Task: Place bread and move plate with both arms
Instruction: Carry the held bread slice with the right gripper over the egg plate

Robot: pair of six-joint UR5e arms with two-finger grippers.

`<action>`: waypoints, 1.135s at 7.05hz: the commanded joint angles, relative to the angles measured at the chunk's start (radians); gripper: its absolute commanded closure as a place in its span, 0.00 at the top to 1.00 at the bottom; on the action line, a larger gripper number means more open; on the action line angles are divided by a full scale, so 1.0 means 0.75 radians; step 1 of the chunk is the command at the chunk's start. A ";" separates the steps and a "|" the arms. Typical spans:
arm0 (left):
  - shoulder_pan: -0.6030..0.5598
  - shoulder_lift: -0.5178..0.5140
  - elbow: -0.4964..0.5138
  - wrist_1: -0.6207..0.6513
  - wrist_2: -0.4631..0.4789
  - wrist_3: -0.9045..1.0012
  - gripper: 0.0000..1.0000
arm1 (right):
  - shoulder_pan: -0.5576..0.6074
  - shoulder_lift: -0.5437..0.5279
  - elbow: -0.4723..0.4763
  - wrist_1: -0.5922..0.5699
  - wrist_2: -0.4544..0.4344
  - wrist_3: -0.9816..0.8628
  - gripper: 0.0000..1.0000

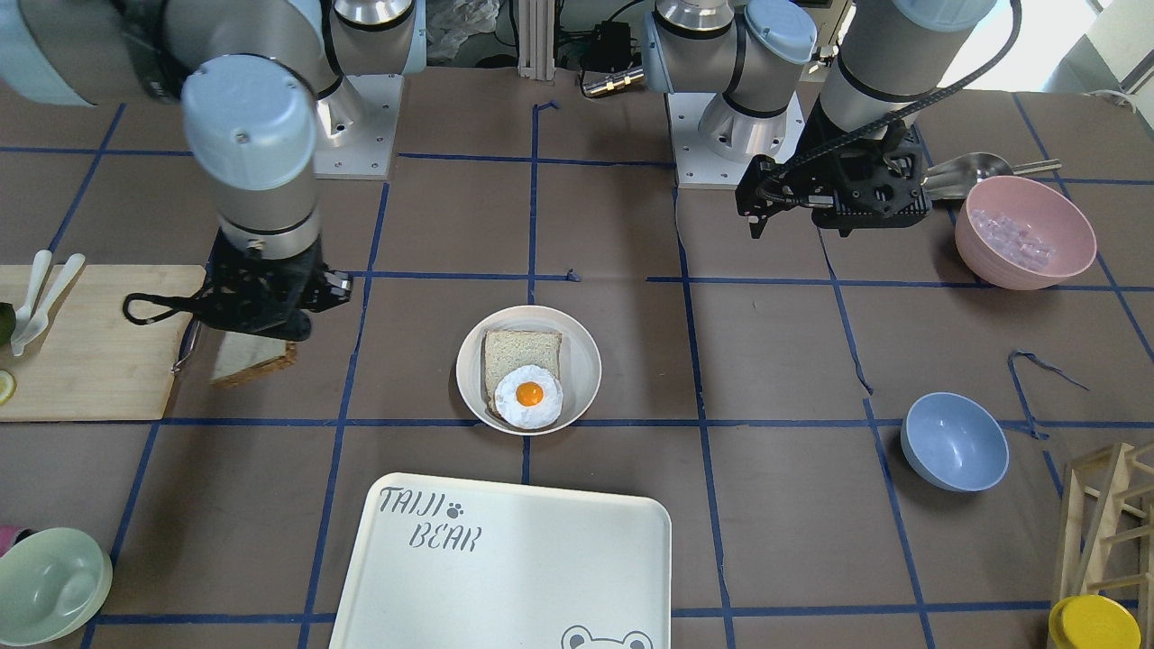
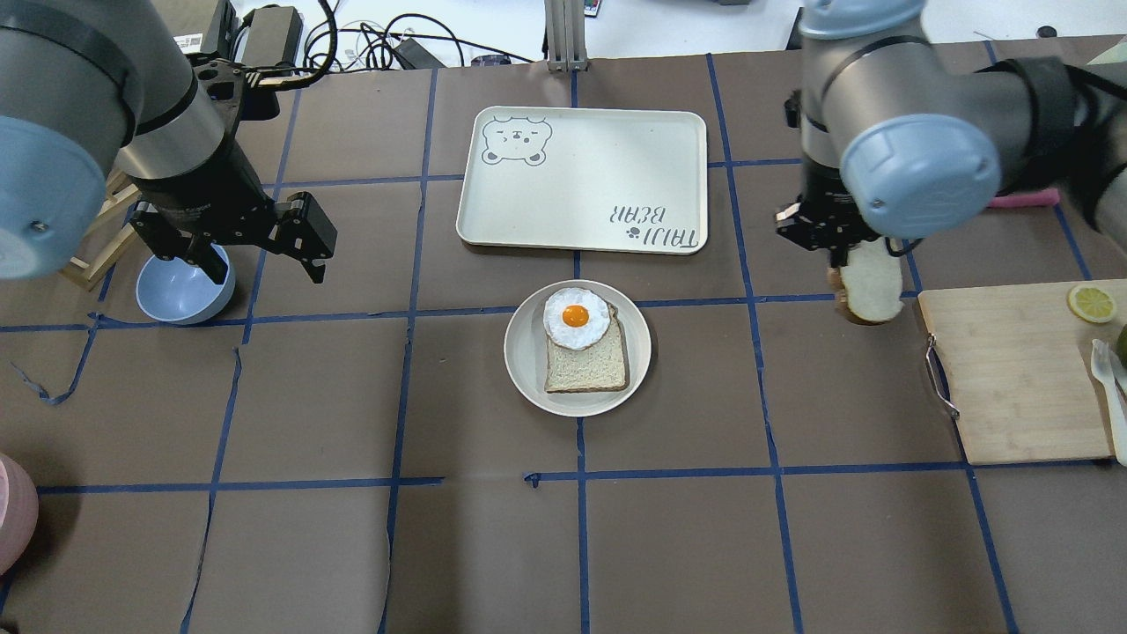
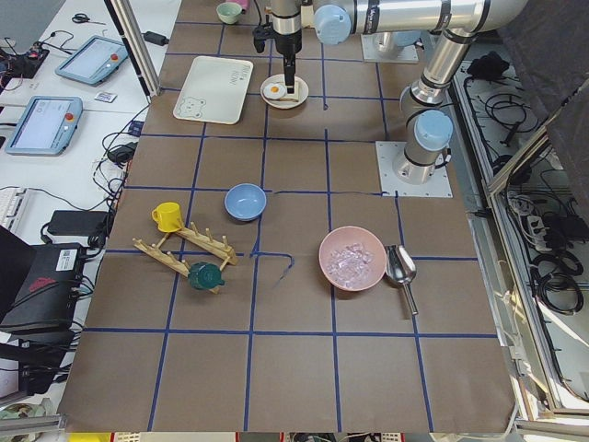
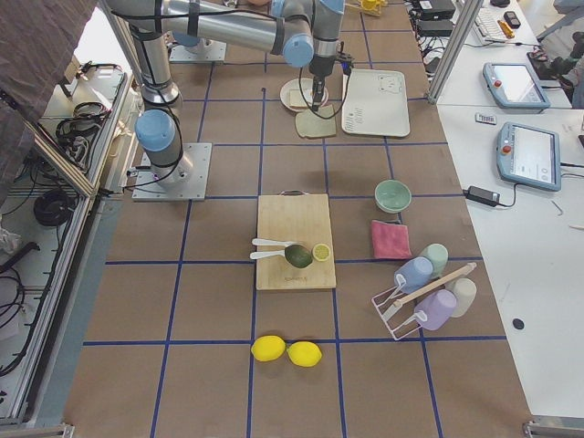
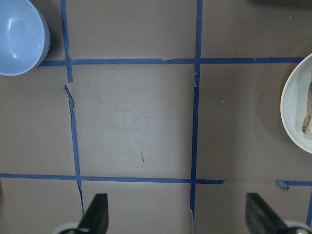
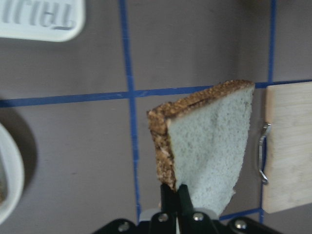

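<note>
My right gripper [image 2: 847,255] is shut on the bread [image 2: 871,282], a pale slice with dark brown crust that hangs above the table, right of the plate and beside the cutting board. The wrist view shows the bread [image 6: 204,146] pinched at its lower edge by the right gripper [image 6: 175,195]. It also shows in the front view [image 1: 252,359] under the gripper [image 1: 257,311]. The cream plate [image 2: 528,374] sits mid-table and holds a squarer slice with a fried egg [image 2: 576,317]. My left gripper [image 2: 264,260] is open and empty, well left of the plate [image 5: 292,117].
The white TAIJI BEAR tray [image 2: 581,180] lies beyond the plate. A wooden cutting board [image 2: 1012,370] with a lemon slice and two white utensils is at the right. A blue bowl [image 2: 185,286] sits under my left arm. A pink bowl [image 1: 1023,230] and green bowl [image 1: 50,586] stand at the sides.
</note>
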 commanded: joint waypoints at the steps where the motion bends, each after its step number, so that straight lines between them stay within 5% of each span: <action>1: 0.001 0.000 0.002 0.003 0.001 0.001 1.00 | 0.305 0.190 -0.152 -0.130 0.035 0.188 0.00; 3: 0.001 0.000 0.002 0.003 0.010 0.001 1.00 | 0.396 0.315 -0.198 -0.199 0.143 0.294 0.00; 8: 0.001 -0.002 0.002 0.003 0.010 0.001 1.00 | 0.431 0.342 -0.114 -0.244 0.142 0.311 0.00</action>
